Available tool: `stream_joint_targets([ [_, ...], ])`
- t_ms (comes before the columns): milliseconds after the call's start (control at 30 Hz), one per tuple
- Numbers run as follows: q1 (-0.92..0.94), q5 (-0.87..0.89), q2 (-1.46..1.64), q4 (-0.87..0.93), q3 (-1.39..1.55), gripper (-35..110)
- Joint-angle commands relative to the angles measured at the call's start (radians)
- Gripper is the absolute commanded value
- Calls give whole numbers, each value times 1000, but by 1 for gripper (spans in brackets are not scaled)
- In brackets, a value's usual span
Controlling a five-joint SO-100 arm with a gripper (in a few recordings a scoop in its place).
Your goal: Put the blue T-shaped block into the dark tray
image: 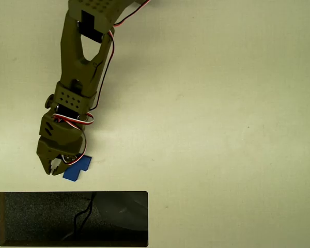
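Note:
In the overhead view the blue T-shaped block (78, 168) sits just above the top rim of the dark tray (20, 219), which spans the bottom left. My olive gripper (55, 169) points down toward the tray from the arm that comes in at the top. Its fingertips stand close together with only a thin gap. The block's left part is tucked under the gripper's right side and the rest sticks out to the right. Whether the jaws hold the block or only touch it is hidden by the gripper body.
A thin dark cable-like line (82, 214) shows inside the tray near its middle. The pale tabletop (222, 129) stretches wide and bare to the right of the arm and tray. Red, white and black wires run along the arm.

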Motion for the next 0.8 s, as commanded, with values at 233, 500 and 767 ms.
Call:
stream_joint_targets([
  [233, -94, 37, 46, -31, 25, 0],
  [500, -83, 382, 272, 58, -77, 0],
  [767, -163, 425, 687, 693, 17, 0],
])
